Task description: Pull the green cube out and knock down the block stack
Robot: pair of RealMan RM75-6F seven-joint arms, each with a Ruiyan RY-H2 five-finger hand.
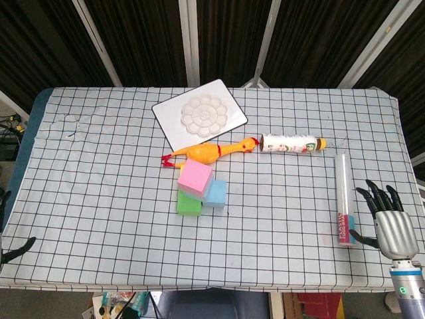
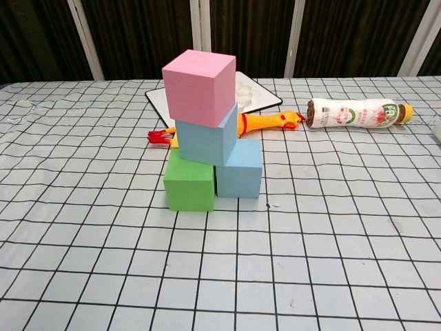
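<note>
The block stack stands mid-table. A green cube (image 2: 189, 183) and a blue cube (image 2: 239, 169) form the base, side by side. A second blue cube (image 2: 205, 134) rests across both, and a pink cube (image 2: 199, 87) tops it. In the head view the pink cube (image 1: 194, 177) hides most of the stack, with the green cube (image 1: 188, 205) showing at its near left. My right hand (image 1: 388, 218) is at the table's near right edge, fingers spread, holding nothing. Only dark fingertips of my left hand (image 1: 8, 246) show at the near left edge.
A yellow rubber chicken (image 1: 211, 151) lies just behind the stack. A white paint palette (image 1: 200, 117) sits further back. A bottle (image 1: 292, 143) lies on its side to the right, and a clear tube (image 1: 342, 198) lies near my right hand.
</note>
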